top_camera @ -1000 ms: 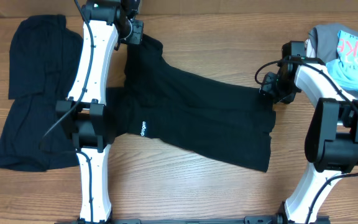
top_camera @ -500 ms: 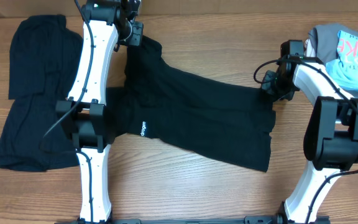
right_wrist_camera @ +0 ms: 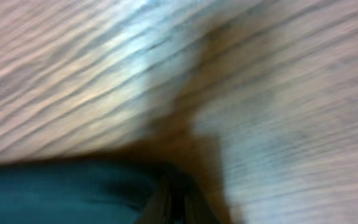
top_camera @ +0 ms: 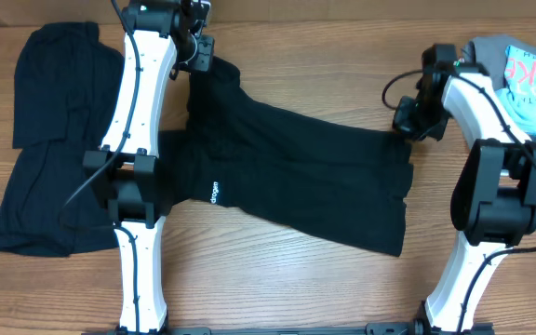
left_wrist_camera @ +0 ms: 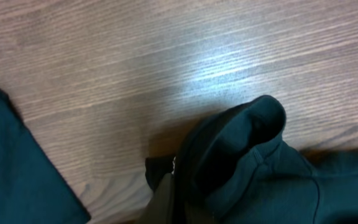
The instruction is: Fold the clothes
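Tensioning the black shirt [top_camera: 296, 177] spread on the table [top_camera: 287, 288]: left gripper [top_camera: 196, 63] looks clamped on its far corner, right gripper [top_camera: 406, 128] at the opposite edge, grip unreadable through blur, so a thin bite could slip and bunch the fabric.

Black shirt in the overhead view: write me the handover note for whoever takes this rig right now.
Left gripper: shut on a bunched corner of the black shirt, at its far-left end.
Right gripper: at the shirt's far-right edge; its wrist view is too blurred to tell open or shut.
Things: the shirt lies spread across the table, small white print up. A second black garment lies at the left, and a grey and blue pile at the far right.
Done: no fold visible in the shirt.
Left: fold it, then probably the others.
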Available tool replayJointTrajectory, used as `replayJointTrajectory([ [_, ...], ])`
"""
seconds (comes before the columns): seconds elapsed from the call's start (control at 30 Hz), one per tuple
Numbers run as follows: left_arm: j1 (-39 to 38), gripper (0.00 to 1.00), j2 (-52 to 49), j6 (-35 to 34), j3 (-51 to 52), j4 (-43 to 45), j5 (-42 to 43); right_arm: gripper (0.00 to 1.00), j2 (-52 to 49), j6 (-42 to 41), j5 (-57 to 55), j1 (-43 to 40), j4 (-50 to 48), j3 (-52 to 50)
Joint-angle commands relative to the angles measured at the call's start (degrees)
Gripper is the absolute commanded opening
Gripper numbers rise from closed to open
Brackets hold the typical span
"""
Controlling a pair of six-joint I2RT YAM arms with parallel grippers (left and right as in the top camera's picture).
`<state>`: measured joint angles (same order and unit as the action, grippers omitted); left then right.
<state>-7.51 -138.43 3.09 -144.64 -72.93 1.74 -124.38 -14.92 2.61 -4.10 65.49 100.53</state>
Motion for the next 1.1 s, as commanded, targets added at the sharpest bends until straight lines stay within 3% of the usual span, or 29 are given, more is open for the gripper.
replayJointTrajectory([
  [0.0, 0.1, 0.04, 4.5, -0.9, -1.5, -0.9, -0.7, 0.04, 0.4, 0.8, 0.1, -0.2, 4.6, 8.2],
  [0.3, 0.5, 0.04, 8.2, -2.5, -1.5, -5.7, -0.7, 0.04, 0.9, 1.6, 4.2, -0.2, 20.8, 21.4],
  [0.77, 0.5, 0.04, 8.4, -1.9, -0.6, -18.4, -0.7, 0.04, 3.6, 1.9, 4.1, -0.2, 30.3, 21.3],
  [1.07, 0.3, 0.04, 8.4, -1.8, 6.1, -21.7, -0.7, 0.04, 6.2, 1.6, 3.4, -0.2, 31.4, 19.3],
])
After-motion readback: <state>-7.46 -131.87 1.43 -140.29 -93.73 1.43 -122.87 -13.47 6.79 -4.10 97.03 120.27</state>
